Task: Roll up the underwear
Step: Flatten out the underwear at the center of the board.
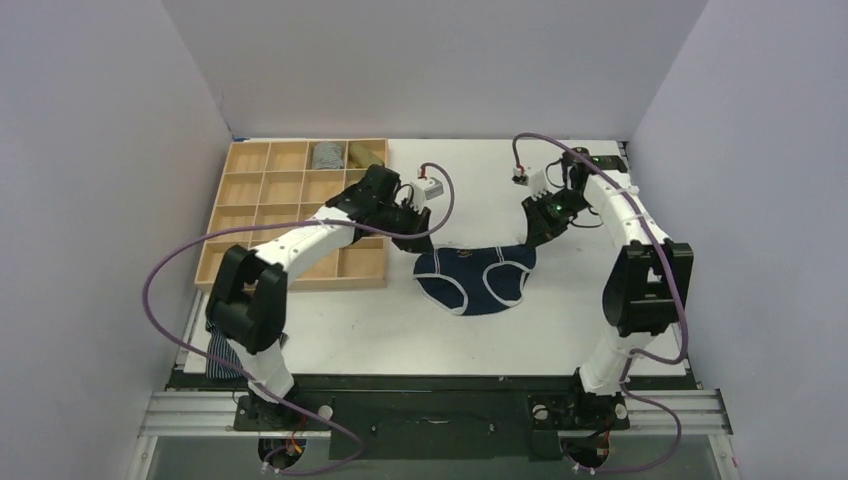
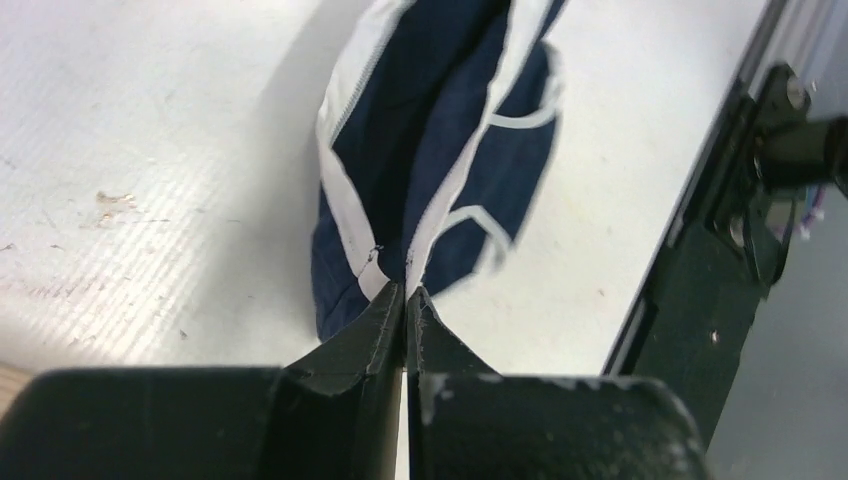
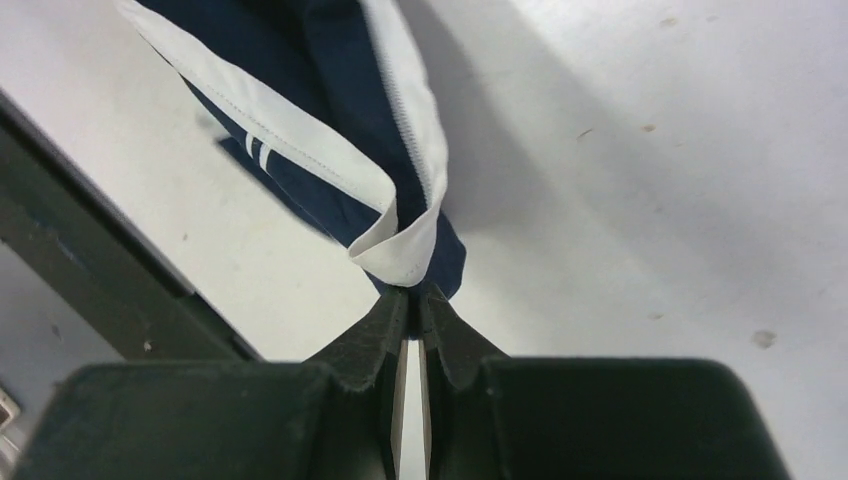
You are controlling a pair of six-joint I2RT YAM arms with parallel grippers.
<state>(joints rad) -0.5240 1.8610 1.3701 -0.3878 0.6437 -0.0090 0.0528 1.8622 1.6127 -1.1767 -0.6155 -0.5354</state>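
On the white table (image 1: 380,330), right of the wooden tray (image 1: 340,282), the underwear (image 1: 478,280) stretches between the grippers: soft navy fabric, white waistband, curved trim. Left gripper (image 2: 405,292) and right gripper (image 3: 413,292) each pinch a waistband corner, jaws pressed tight. Open room lies toward the near edge.

Top cam high at rear, looking down; wrist cams v. close (all share underwear (image 1: 475,280)).
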